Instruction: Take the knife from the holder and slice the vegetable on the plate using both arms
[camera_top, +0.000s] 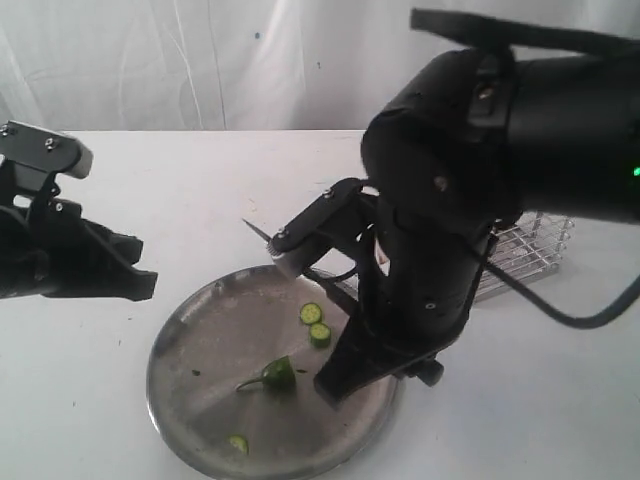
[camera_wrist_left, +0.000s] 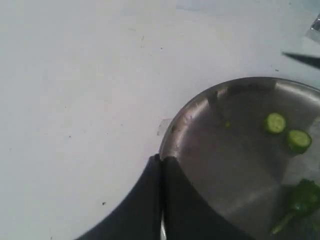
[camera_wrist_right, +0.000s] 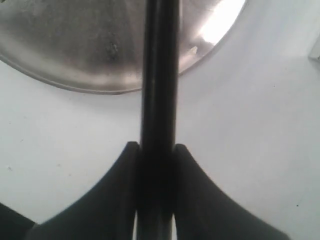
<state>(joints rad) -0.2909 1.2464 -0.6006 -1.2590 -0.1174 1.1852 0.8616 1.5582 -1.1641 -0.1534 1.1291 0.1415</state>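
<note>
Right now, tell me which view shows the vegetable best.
Exterior view: the vegetable and three slices show uncropped on the plate. Left wrist view catches it at the frame edge; right wrist view shows only plate rim and the knife.

The right arm (camera_top: 430, 250) looms over the right half of the plate (camera_top: 200, 370), its knife (camera_wrist_right: 160, 75) crossing the far rim; the holder (camera_top: 535, 245) sits walled off behind it. The left gripper (camera_wrist_left: 161, 160) crowds the plate's left edge. The bench (camera_top: 190, 175) beyond lies open
</note>
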